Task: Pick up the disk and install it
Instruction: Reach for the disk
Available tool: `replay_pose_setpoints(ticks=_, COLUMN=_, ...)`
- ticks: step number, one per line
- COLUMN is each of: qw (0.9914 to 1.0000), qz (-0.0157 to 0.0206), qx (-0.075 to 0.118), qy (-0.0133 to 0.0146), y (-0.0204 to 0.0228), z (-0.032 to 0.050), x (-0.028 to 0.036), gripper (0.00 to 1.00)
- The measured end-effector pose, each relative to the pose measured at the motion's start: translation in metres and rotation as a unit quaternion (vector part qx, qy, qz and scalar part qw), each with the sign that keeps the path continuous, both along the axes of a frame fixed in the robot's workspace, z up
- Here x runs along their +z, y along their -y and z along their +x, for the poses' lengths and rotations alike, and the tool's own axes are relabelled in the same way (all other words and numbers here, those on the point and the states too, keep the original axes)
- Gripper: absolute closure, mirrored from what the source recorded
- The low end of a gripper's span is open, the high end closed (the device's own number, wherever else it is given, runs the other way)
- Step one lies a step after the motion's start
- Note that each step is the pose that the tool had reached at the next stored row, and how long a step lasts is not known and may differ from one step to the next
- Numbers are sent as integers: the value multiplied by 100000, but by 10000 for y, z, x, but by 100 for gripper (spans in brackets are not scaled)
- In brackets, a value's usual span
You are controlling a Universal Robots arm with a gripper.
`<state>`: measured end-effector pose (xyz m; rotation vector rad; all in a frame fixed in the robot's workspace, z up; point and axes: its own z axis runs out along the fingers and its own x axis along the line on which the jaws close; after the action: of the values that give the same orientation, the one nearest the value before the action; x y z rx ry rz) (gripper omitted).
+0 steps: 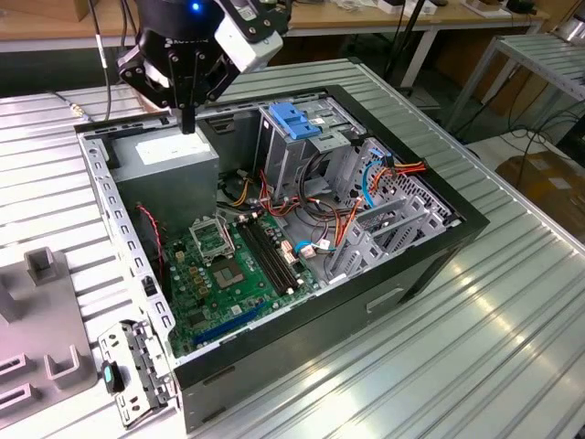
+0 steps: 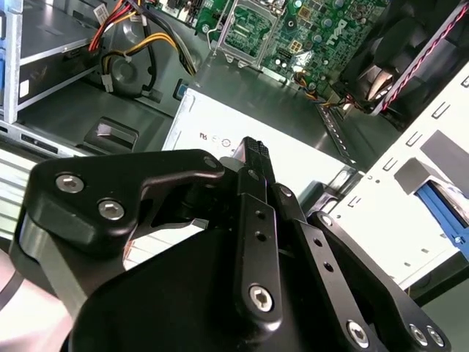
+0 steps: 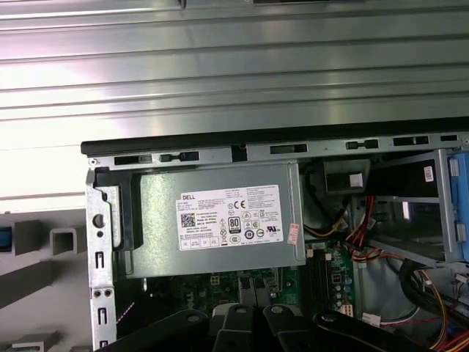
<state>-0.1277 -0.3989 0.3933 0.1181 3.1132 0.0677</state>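
My gripper [image 1: 187, 123] hangs over the back corner of the open computer case [image 1: 430, 265], at the exterior view's left. Its black fingers are shut together with nothing between them, tips just above the grey power supply [image 1: 169, 160]. In the second wrist view the gripper [image 2: 255, 147] points down at that same box [image 2: 308, 158]. A bright blue strip [image 2: 440, 209] lies in a pale fixture beside the case; I cannot tell whether it belongs to the disk. The grey drive cage [image 1: 283, 155] with its light-blue latch plate [image 1: 291, 119] stands in the case's far part.
A green motherboard [image 1: 238, 265] lies on the case floor, with red, orange and blue cables [image 1: 366, 183] around the cage. A grey fixture with upright blocks [image 1: 41, 302] sits on the ribbed metal table [image 1: 475, 347] at the exterior view's left. A loose metal bracket [image 1: 132, 370] lies near the case's front corner.
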Motion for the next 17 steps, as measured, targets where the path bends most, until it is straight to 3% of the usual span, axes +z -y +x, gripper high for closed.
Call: replay_pose_setpoints(ticks=17, qw=100000, qz=12, qx=-1, qy=-69, y=0, z=-86, x=0, gripper=89)
